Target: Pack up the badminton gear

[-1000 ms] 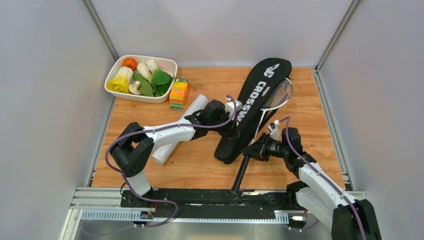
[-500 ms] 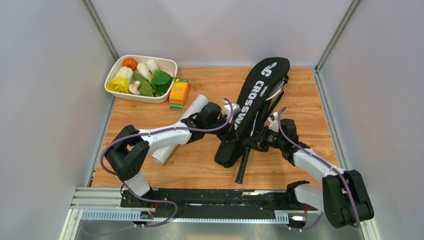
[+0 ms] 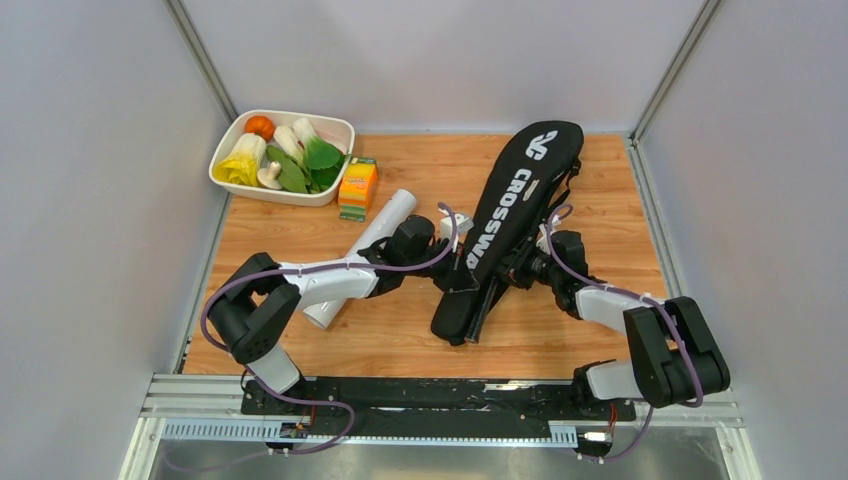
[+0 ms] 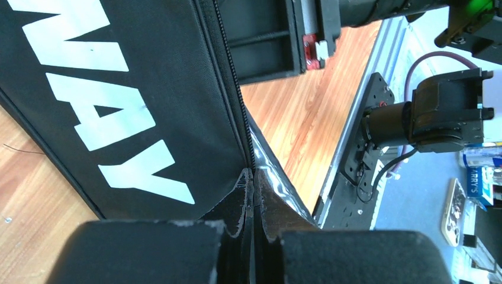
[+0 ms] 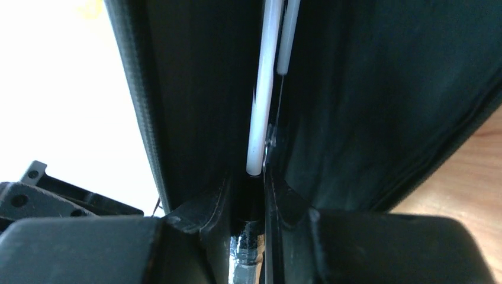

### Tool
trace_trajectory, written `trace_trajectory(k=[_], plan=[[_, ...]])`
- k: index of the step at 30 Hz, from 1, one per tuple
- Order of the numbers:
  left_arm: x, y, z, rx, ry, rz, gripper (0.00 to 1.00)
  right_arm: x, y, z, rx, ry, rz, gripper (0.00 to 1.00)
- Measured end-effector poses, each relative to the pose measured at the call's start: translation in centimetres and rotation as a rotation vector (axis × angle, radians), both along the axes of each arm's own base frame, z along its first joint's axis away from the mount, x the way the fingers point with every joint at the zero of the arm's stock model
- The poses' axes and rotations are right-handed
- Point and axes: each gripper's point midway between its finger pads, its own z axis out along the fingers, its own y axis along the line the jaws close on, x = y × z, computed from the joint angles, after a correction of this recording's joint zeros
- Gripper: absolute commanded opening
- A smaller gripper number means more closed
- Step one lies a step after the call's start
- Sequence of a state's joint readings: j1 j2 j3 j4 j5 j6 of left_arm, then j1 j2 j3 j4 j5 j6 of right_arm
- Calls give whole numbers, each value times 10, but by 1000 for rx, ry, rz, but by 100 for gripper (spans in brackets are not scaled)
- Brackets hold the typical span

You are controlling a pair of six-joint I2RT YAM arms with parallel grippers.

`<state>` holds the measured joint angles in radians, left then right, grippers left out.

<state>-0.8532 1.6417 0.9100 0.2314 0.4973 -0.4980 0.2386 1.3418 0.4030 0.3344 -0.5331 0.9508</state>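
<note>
While the black CROSSWAY bag (image 3: 515,210) lies slantwise from the worktop's (image 3: 400,340) far edge toward its near edge, the racket (image 5: 260,112) runs along that axis inside it, shaft clamped in the narrow right hand (image 5: 256,186); the left hand (image 4: 251,198), pinched shut, grips the bag's zipper edge.

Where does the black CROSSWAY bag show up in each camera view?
Top external: black bag lies diagonally, right of centre.
Left wrist: bag fills the upper left, white lettering showing.
Right wrist: bag fills most of the frame as dark fabric.
Shared landmark: the wooden table.
</note>
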Motion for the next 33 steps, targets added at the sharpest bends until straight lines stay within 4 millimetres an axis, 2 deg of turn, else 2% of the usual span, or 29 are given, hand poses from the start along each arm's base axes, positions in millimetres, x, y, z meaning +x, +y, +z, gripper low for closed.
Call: trace_trajectory(k=[6, 11, 15, 18, 21, 24, 29, 33], plan=[[-5, 0, 2, -36, 37, 16, 0, 20, -6, -3, -8, -23, -89, 0], [-5, -2, 12, -79, 52, 39, 0, 32, -11, -9, -23, -33, -144, 0], [-4, -5, 17, -102, 54, 57, 0, 40, -7, -19, -30, -23, -156, 2], [0, -5, 16, -97, 53, 82, 0, 46, -2, -22, -27, -22, -155, 13], [2, -3, 12, -76, 54, 103, 0, 49, 4, -22, -35, -27, -155, 37], [1, -1, 6, -49, 59, 112, 0, 51, 5, -21, -68, -20, -171, 51], [-2, 2, -4, -1, 61, 119, 0, 41, -14, -16, -164, 11, -229, 65], [-2, 4, -15, 32, 77, 127, 3, 31, -29, -3, -224, -7, -256, 68]])
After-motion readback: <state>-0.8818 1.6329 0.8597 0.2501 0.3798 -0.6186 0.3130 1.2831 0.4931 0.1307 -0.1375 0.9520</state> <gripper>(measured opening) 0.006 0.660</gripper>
